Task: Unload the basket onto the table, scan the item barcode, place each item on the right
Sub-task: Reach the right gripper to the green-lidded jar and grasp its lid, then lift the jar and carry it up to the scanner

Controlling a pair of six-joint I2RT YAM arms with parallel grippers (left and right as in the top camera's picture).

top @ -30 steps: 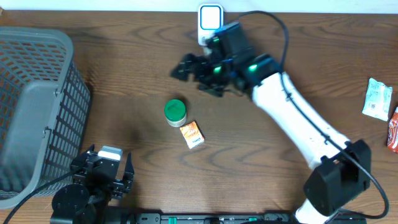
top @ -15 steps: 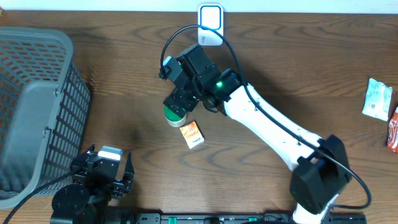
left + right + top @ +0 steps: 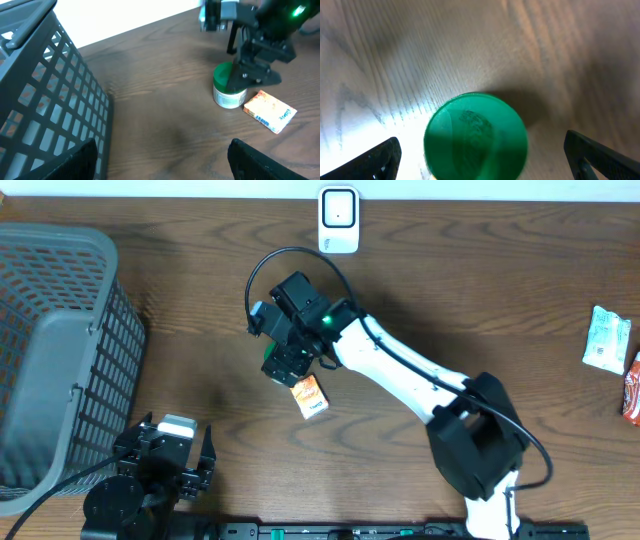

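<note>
Early stage: nothing gripped, nothing scanned. Right end effector spread wide, hovering over green-lidded jar, lid centred between the fingers, no contact visible. Stands upright on surface, mid-scene, just far-left of orange box, well apart from scanner at far edge. Remaining, by judgement: descend, close, lift, show barcode. Left end effector parked near-left, wide, empty.

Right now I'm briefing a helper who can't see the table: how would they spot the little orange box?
From the grey basket on the left, move right to the middle, where a green-lidded jar stands. The orange box lies flat beside it, on the side nearer the robot's base. It is rectangular and orange; the jar is round and upright.
</note>
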